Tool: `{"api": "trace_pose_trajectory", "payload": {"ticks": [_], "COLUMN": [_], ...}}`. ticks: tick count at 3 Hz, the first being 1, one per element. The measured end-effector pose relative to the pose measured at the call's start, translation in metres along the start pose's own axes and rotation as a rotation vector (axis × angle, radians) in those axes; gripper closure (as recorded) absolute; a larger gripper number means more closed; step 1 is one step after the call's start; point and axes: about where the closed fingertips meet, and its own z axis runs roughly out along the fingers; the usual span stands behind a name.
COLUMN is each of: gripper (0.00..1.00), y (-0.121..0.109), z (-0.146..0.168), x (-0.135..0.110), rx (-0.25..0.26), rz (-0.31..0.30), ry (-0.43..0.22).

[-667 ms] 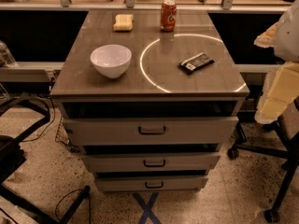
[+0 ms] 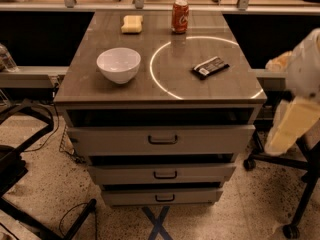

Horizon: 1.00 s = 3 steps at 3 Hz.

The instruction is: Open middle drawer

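The middle drawer (image 2: 200,173) is the second of three grey-beige drawers in the cabinet, with a small dark bar handle (image 2: 165,174) at its centre. A dark gap shows above its front. The taller top drawer (image 2: 210,140) sits above it and the lowest drawer (image 2: 130,197) below. My gripper (image 2: 292,126), a cream and white shape on the arm, hangs at the right edge of the view. It is beside the cabinet's right side higher than the cabinet top, apart from every handle.
On the cabinet top stand a white bowl (image 2: 118,64), a red soda can (image 2: 180,15), a yellow sponge (image 2: 132,24) and a dark snack bar (image 2: 210,67). A chair base with castors (image 2: 287,229) is on the right. Black frames and cables (image 2: 30,194) lie on the floor at left.
My gripper and arm have dropped a little lower at the right edge. The drawers and the things on top have not moved.
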Motion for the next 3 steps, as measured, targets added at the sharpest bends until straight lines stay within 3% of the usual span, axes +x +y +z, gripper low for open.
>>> {"api": "trace_pose_trajectory", "payload": {"ticks": [1,2,3], "gripper": [0.0,0.0,0.0], "y": [0.03,0.056,0.081], "z": [0.048,0.092,0.136], "x": [0.015,0.025,0.029], "rx": [0.004,0.034,0.069], "rz": [-0.032,-0.084,-0.149], "ry": [-0.051,-0.043,0.016]}}
